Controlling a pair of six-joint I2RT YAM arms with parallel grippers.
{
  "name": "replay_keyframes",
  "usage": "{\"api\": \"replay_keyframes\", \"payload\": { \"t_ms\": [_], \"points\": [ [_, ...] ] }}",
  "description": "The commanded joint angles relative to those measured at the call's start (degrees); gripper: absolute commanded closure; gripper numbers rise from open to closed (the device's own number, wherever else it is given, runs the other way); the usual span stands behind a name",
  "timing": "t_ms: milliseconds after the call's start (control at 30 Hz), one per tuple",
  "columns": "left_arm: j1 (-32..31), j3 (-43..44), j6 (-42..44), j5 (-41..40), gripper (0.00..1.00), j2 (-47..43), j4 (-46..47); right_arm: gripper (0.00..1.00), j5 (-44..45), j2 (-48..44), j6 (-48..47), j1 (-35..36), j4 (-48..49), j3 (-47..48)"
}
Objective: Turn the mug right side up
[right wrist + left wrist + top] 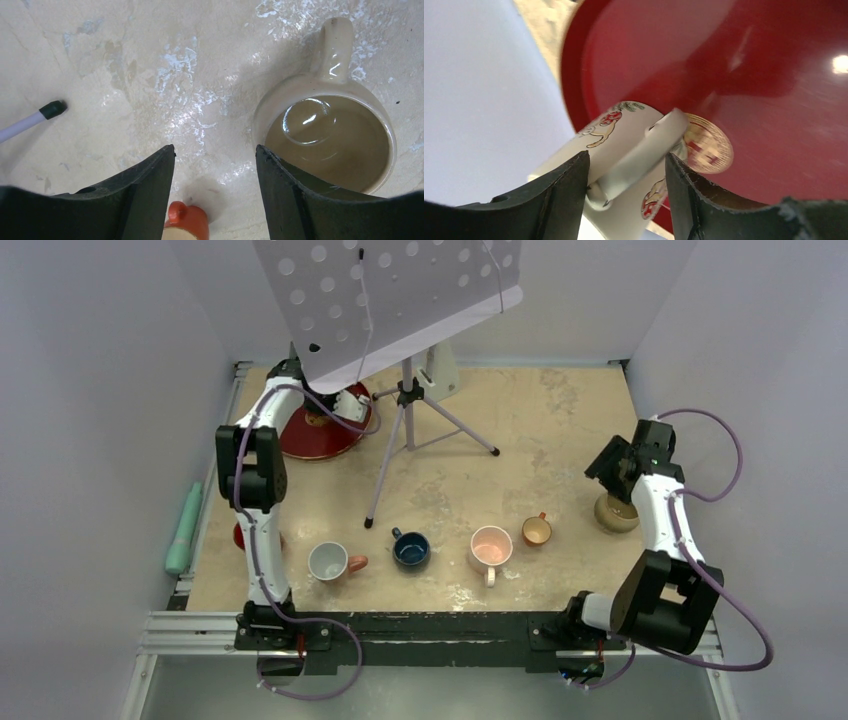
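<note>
The mug [624, 135] is white with red mushroom prints and lies tilted on the red plate [774, 100], its handle [644, 150] pointing at the camera. My left gripper [628, 165] straddles that handle, and both fingers are still open around it. From the top, the mug [352, 400] shows as a white shape at the plate's [310, 438] far edge, with the left gripper [338, 405] over it, half hidden by the music stand. My right gripper [612, 468] hangs open above bare table. In its wrist view the right gripper [215, 155] holds nothing.
A tripod music stand [405, 390] rises mid-table; one foot [52, 108] is near the right arm. An upright beige mug [327, 135] and an orange mug [185, 222] sit by the right gripper. Pink [490, 545], blue [410, 548] and white [328, 561] mugs line the front.
</note>
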Motion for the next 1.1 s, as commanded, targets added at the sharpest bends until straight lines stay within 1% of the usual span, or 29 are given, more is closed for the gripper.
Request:
{"api": "replay_keyframes", "payload": {
  "t_ms": [0,67,133,233,300,400,467,567,667,800,900,1067],
  "points": [
    [2.19,-10.49,4.56,-0.76,0.4,-7.39,-6.04,0.36,-2.6,-2.2,-1.15,-0.02,1.28,1.68],
    [2.36,-13.06,6.4,-0.43,0.4,-9.11,-6.26,0.37,-3.1,-2.21,-1.14,-0.06,1.42,1.31],
    [2.36,-13.92,7.75,0.45,0.37,-9.76,-4.9,0.37,-3.77,-2.11,-1.06,-0.04,1.69,1.0],
    [2.31,-12.33,9.68,0.7,0.33,-8.9,-3.08,0.36,-4.25,-1.87,-1.11,-0.04,1.71,1.15],
    [2.37,-11.3,13.03,-1.39,0.32,-7.63,-2.97,0.36,-4.49,-1.85,-1.17,-0.06,1.71,1.31],
    [2.32,-11.55,15.86,-2.41,0.32,-6.51,-1.06,0.36,-4.86,-2.11,-1.33,-0.06,1.79,1.09],
    [2.09,-12.04,17.22,-2.31,0.34,-6.22,-1.05,0.36,-5.09,-2.08,-1.45,-0.06,1.8,0.83],
    [1.22,-13.7,18.19,-2.62,0.41,-6.31,-0.9,0.36,-5.5,-1.87,-1.66,-0.06,1.59,0.85],
    [0.96,-14.92,16.9,-2.86,0.66,-6.73,-0.31,0.36,-5.39,-2.07,-2.12,-0.01,1.02,1.51],
    [1.0,-13.23,12.39,-5.37,1.0,-6.7,-1.7,0.36,-5.45,-2.96,-2.57,-0.01,0.21,2.43],
    [1.13,-13.19,7.7,-6.15,1.0,-8.36,-1.56,0.36,-6.22,-3.3,-2.99,-0.06,-0.66,3.17],
    [1.46,-12.52,-8.4,-7.61,1.0,-11.75,-0.97,0.35,-8.75,-3.69,-4.59,-0.02,-2.39,5.42]
  ]
}}
